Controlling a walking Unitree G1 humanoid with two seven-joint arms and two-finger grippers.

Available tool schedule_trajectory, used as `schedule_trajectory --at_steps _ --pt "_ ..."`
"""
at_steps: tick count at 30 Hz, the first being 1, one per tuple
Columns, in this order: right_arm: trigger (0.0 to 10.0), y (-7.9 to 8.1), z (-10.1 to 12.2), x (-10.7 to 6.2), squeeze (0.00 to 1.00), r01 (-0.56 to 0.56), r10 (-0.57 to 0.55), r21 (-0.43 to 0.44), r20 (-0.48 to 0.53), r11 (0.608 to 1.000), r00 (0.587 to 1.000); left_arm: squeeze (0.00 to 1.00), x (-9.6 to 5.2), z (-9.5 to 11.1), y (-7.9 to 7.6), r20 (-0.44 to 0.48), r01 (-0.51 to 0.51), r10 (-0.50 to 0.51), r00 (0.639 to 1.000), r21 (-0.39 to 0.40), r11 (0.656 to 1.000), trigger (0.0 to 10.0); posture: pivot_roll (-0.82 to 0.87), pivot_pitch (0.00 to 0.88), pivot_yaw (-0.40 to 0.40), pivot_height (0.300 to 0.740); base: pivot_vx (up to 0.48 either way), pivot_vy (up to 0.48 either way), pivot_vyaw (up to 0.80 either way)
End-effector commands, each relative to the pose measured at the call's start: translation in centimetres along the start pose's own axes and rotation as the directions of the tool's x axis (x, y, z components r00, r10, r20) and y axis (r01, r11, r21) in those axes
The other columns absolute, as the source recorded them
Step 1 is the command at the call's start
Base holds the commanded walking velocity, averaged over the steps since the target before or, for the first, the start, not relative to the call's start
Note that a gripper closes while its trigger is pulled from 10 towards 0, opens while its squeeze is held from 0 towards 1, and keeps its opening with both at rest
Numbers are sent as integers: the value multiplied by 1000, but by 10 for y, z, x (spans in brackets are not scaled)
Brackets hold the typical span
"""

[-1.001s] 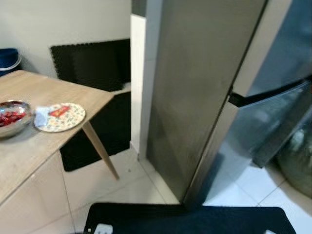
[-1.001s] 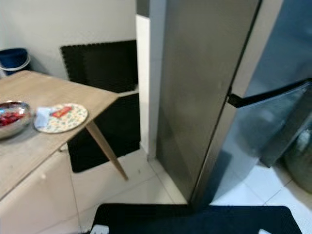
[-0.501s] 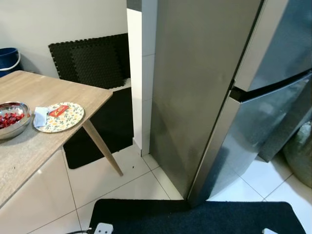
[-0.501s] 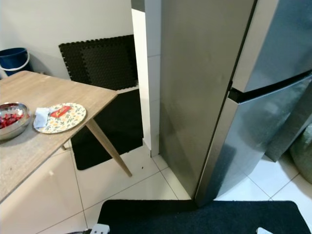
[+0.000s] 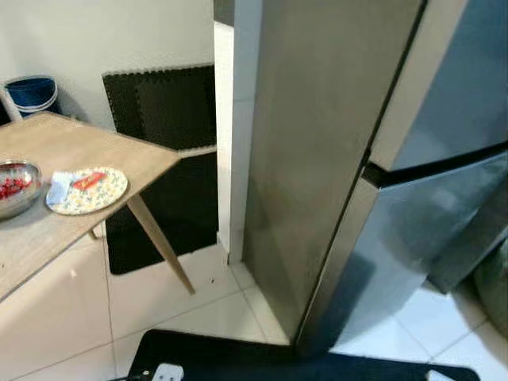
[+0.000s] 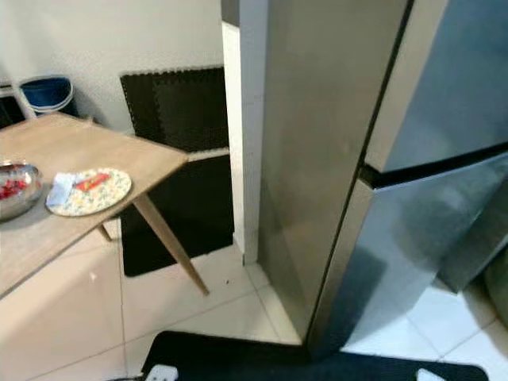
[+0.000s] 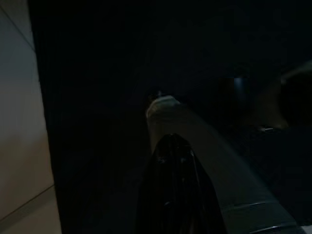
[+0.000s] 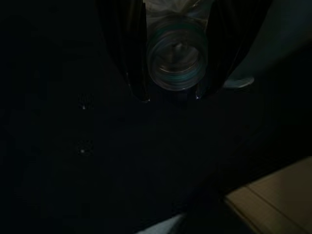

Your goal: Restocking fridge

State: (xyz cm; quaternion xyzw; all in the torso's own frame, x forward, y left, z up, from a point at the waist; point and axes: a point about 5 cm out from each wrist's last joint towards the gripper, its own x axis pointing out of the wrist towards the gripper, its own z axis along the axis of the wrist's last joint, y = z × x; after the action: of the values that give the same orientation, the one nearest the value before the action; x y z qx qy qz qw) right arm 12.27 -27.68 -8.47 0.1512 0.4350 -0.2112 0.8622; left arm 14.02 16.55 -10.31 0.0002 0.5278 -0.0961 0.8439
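Standing with both doors closed, the steel fridge [image 5: 317, 151] is the landmark. The right gripper [image 8: 171, 95] clasps a clear bottle [image 8: 175, 53] between its fingers [image 8: 127, 48], over dark matting. The left gripper [image 7: 175, 161]: finger state cannot be told. Left of the fridge stands a wooden table [image 5: 95, 151] bearing a patterned plate [image 5: 87, 190] and a metal bowl [image 5: 16, 186]; a black mat [image 5: 206, 357] lies before the fridge.

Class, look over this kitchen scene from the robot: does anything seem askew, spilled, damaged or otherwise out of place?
Nothing stands out. The fridge has both doors shut and shows no damage. On the wooden table the patterned plate and the metal bowl sit flat with nothing spilled. The right hand grips a clear bottle.
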Motion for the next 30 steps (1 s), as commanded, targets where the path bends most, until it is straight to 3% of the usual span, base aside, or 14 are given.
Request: schedule_trajectory --at_steps 1,10,14,25,29,30 --pt "10000 0 4 1 0 -2 2 -14 4 1000 1000 0 0 -3 -2 -20 8 -8 1000 13 1000 10000 -126 0 -1 740 0 -442 0" --pt "10000 0 5 1 0 -7 7 -6 12 1000 1000 0 1 -2 -3 -15 12 -12 1000 12 1000 10000 -129 0 -2 740 0 -442 -700" --pt "10000 0 5 1 0 -4 5 -14 11 1000 1000 0 1 -2 -3 -15 11 -11 1000 5 1000 10000 -132 0 -3 740 0 -441 0" --pt "10000 -1 4 0 0 -7 7 -7 11 1000 1000 0 0 0 0 4 -33 33 999 7 999 10000 -134 0 -2 740 0 0 0" --pt "10000 -2 3 0 0 -8 8 -9 12 1000 1000 0 2 17 2 77 -51 54 996 -45 998 10000 -132 0 -2 740 0 0 0" --pt "10000 -2 3 0 0 -8 8 -11 12 1000 1000 0 2 30 3 132 -51 61 989 -76 996 10000 -131 0 -4 740 0 0 0"
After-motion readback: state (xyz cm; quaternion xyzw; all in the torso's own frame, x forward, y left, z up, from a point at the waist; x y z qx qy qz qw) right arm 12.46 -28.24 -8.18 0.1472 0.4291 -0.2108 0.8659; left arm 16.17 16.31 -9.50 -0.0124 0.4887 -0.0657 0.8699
